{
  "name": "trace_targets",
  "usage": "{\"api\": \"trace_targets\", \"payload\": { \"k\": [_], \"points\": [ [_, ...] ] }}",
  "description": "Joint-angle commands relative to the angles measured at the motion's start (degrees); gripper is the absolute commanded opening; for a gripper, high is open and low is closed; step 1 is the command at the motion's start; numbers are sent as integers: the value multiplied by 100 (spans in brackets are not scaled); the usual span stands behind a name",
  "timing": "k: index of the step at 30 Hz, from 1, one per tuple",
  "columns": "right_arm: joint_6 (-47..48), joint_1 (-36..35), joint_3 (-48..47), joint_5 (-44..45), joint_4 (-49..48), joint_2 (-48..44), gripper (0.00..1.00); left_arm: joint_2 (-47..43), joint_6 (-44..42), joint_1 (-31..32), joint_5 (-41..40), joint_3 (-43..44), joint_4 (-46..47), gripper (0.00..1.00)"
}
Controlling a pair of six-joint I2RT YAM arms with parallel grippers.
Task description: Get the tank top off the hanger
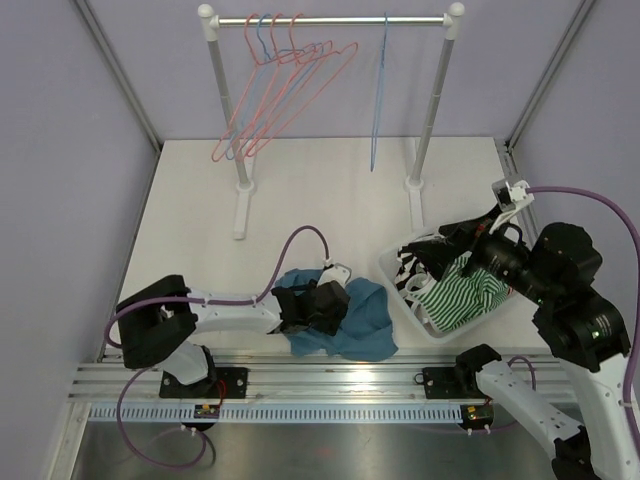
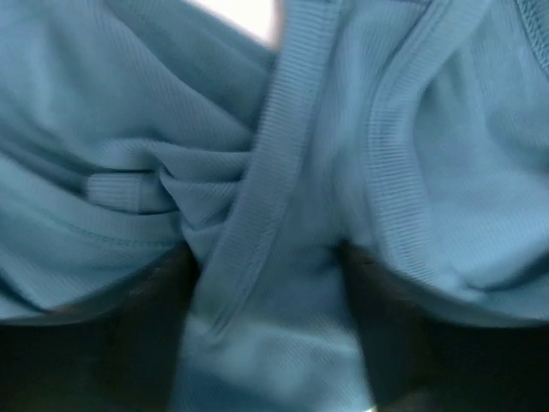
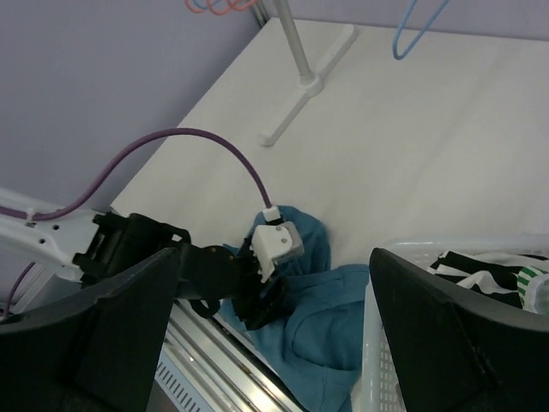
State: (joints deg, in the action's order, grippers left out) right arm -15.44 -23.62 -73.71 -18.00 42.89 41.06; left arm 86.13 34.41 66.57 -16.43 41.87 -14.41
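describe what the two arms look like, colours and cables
Both match: the left arm and right arm have white links with bulky black joint housings, a purple cable looping along each, and plain black fingers. A small white block sits by the left wrist.

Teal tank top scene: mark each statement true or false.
1. The teal tank top lies crumpled on the table. True.
2. The left tool is raised to the rail. False: it is down on the tank top.
3. The white basket holds striped clothing. True.
4. The right tool grips a hanger. False: it is open and empty.
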Motion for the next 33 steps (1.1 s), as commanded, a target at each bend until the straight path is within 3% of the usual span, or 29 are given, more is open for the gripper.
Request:
{"api": "trace_targets", "payload": {
  "k": [1,2,3,4,12,18,20,25,29,33],
  "points": [
    [-64,15,-73,-450,-282,-334,99,570,241,243,-325,190,290,53],
    [-90,15,-82,-459,-256,-388,100,755,267,278,-361,269,229,20],
    [-82,15,-91,-459,-238,-449,100,809,337,330,-387,287,202,7],
    [-99,24,-117,-389,-194,-545,100,800,373,366,-449,278,185,0],
    [-126,24,-336,1025,342,-819,100,-980,365,533,-967,365,-105,0],
    [-73,24,-766,2334,728,-959,99,-1740,-179,691,-1398,1445,-755,0],
    [-99,15,-890,2879,904,-968,100,-1652,-382,709,-1477,2096,-1045,0],
    [-56,15,-1215,3197,1159,-1065,99,-1134,-1129,709,-1241,3309,-1134,0],
    [94,15,-1531,3320,1335,-1091,99,-205,-2015,709,-960,4389,-905,0],
    [173,15,-1900,3338,1511,-1082,100,921,-2658,700,-696,6029,-940,0]
  ]
}}
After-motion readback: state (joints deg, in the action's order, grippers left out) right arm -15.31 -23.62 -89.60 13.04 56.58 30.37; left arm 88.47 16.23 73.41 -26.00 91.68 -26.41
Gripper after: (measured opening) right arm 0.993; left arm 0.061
